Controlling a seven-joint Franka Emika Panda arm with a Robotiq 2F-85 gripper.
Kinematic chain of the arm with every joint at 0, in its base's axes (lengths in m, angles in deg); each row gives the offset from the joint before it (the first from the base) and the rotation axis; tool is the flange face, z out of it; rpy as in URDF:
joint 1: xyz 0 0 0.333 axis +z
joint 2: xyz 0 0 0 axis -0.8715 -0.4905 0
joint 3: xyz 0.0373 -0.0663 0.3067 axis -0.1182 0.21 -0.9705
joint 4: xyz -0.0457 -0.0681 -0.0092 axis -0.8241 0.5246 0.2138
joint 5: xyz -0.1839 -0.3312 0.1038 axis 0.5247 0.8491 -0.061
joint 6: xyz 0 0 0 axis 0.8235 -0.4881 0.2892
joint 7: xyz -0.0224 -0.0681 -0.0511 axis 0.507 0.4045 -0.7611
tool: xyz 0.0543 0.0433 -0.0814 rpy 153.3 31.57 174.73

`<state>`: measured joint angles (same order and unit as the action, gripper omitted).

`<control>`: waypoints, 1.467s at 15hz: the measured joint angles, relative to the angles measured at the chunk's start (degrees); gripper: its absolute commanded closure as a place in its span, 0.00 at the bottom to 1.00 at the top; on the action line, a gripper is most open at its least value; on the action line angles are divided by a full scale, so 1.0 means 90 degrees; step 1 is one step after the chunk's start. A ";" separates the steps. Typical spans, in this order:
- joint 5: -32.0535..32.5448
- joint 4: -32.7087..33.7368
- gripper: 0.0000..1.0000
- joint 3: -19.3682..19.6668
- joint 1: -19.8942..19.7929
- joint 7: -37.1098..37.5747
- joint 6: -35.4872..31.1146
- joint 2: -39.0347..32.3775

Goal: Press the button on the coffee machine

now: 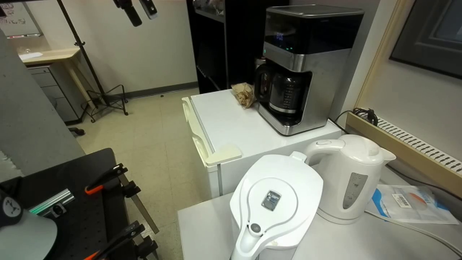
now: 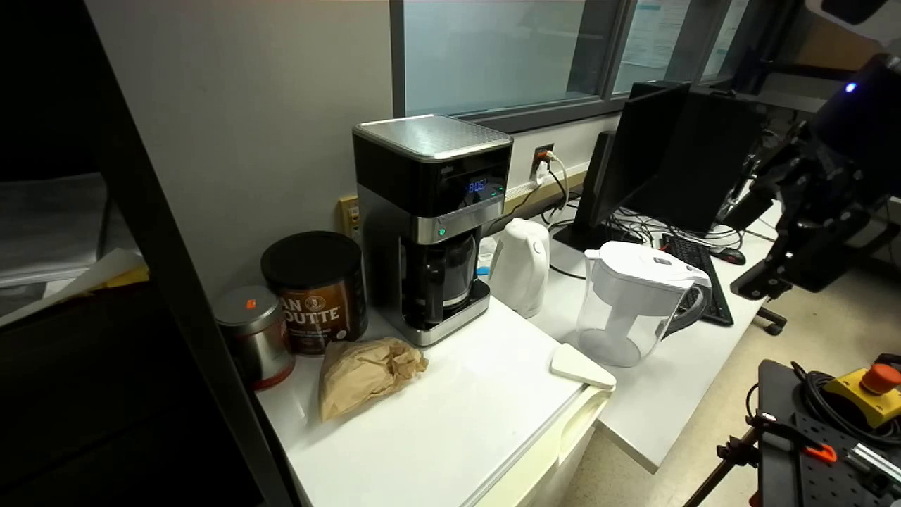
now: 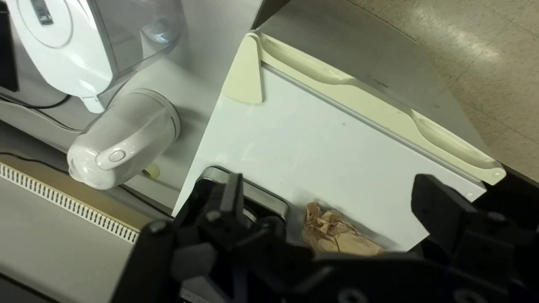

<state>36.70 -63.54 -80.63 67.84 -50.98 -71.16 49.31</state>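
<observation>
Tool (image 3: 329, 187) spread wide, partly hiding coffee machine (image 3: 264, 196); crumpled brown paper (image 3: 332, 231) near

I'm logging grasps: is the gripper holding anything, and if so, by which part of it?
Nothing is held: in the wrist view the gripper stands open, its jaws apart and nothing between them.

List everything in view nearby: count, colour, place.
Fridge: 1, white, beside desk
Coffee machine: 1, black and silver, on fridge
Carafe: 1, dark, inside machine
Paper bag: 1, brown, on fridge
Tins: 2, brown and silver, on fridge
Shelf: 1, black, beside fridge
Kettle, jug: 1 each, white, on desk
Packet: 1, pale, on desk
Monitors: 2+, black, on desk
Keyboard, mouse: 1 each, black, on desk
Stop button: 1, red, on table
Clamps: 2, black, on table
Arm: 1, white, partly shown
End effector: 1, black, raised, open
</observation>
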 measured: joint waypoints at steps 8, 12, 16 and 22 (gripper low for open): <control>0.0848 0.0280 0.47 0.0276 -0.0390 -0.0010 -0.0003 -0.0483; 0.1341 0.0517 0.79 0.0337 -0.0567 -0.0002 -0.0086 -0.0886; 0.1878 0.0746 0.98 0.0366 -0.0709 0.0033 -0.0345 -0.1303; 0.2795 0.1125 0.97 0.0417 -0.0921 0.0479 -0.0902 -0.2021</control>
<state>61.86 -53.41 -76.88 59.55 -46.67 -79.28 31.12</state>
